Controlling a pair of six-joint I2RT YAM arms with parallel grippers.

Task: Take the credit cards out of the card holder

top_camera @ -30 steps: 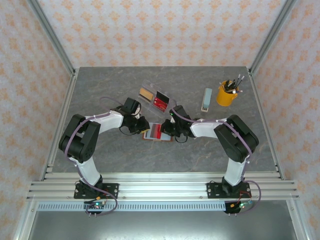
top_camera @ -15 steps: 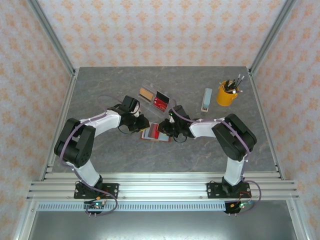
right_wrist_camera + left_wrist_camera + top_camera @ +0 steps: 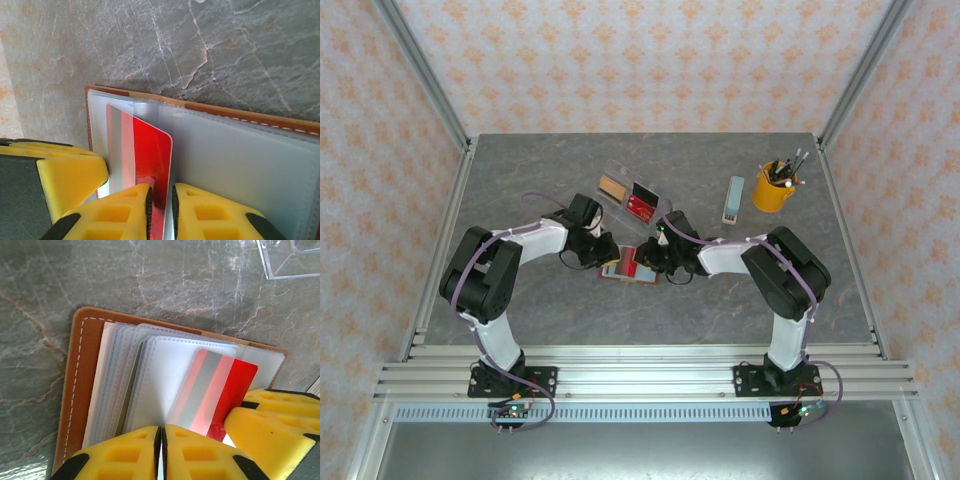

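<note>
Closing on red card (image 3: 147, 155) — right pincer (image 3: 160, 197).

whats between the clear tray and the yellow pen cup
A slim pale-green block lies between the tray and the cup, apart from both, in the top view.

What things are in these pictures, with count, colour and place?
card holder: 1, brown, open at table centre
red card: 1, red with silver stripe, partly out of a pocket
tray: 1, clear, behind holder
tan card: 1, tan, in tray
red-black card: 1 or 2, in tray
pale block: 1, white-blue, right of tray
cup: 1, yellow, with pens, far right
table: 1, grey
left gripper: 1, yellow, shut on card holder
right gripper: 1, yellow, part open at red card
</note>
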